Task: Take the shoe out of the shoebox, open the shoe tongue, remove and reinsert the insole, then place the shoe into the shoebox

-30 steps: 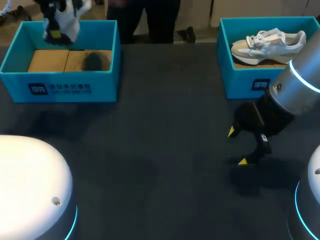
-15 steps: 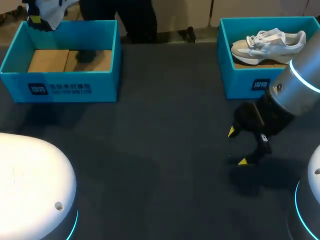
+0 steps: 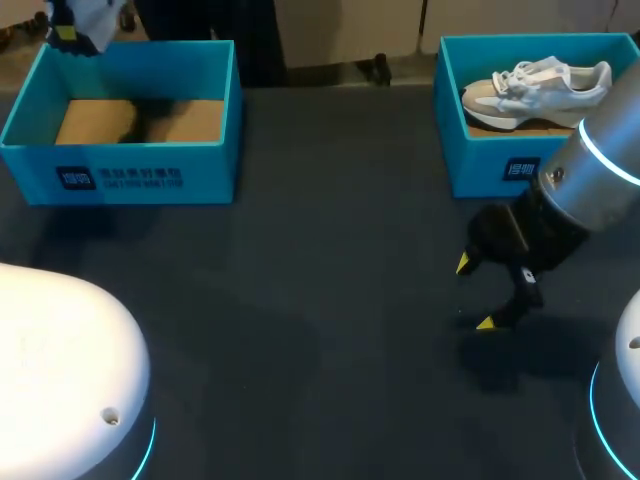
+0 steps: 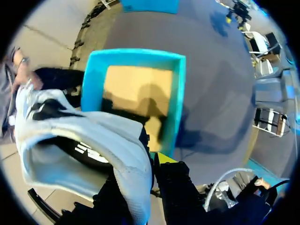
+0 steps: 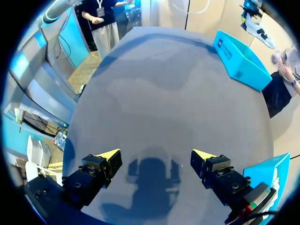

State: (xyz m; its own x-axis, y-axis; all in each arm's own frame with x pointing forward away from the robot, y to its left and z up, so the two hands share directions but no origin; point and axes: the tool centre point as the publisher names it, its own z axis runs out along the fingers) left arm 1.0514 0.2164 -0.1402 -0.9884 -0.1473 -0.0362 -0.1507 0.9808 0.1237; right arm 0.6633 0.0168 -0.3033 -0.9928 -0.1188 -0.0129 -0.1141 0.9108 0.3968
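Shoe (image 4: pixel 79 133) hangs clamped in my left gripper (image 4: pixel 152 157) over the far-left shoebox (image 3: pixel 120 175), right gripper (image 3: pixel 474 293) spread apart near right; I'd clear the wall before lowering.

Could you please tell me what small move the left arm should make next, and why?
Probably bring the shoe over the empty shoebox and lower it: the left hand holds it above the box's far rim, and the right hand hovers open over the table.
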